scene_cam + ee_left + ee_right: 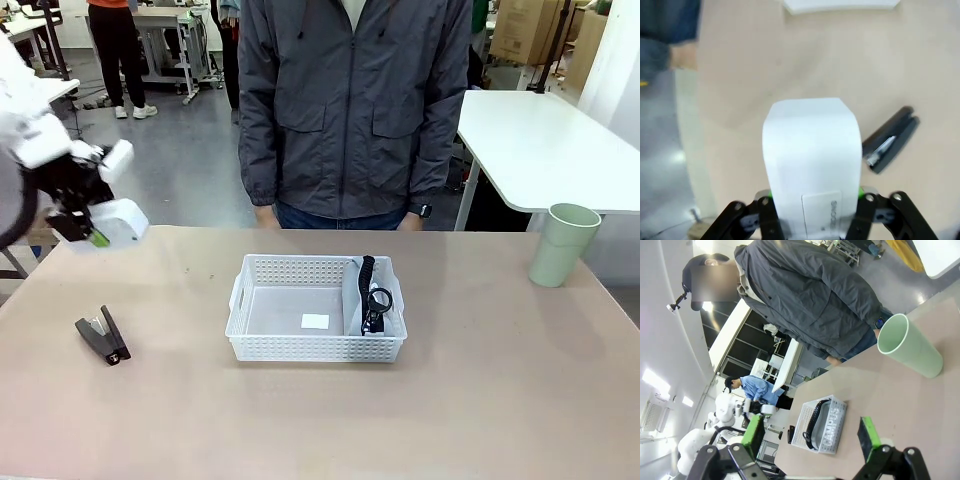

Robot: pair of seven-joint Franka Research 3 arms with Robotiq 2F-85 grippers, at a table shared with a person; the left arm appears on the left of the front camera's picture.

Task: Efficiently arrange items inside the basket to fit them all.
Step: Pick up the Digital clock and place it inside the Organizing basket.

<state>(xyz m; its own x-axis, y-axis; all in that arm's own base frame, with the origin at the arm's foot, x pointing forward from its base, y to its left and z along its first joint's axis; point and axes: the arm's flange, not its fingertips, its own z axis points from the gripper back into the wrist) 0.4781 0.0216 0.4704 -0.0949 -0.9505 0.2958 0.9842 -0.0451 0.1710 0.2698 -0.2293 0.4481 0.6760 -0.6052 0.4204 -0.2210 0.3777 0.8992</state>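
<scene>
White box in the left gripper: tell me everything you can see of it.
The small white box is plain and smooth, card-like, with rounded corners and a printed label near its gripped end. The left gripper clamps it between green pads; it seems lifted above the table's left part, near the black stapler. Nothing else touches it.

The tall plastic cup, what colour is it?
The tall plastic cup is pale green; right wrist view best.

Grey pouch (357, 300) in white basket (300, 345); stapler (103, 335), cup (563, 245), box (120, 222) outside
</scene>
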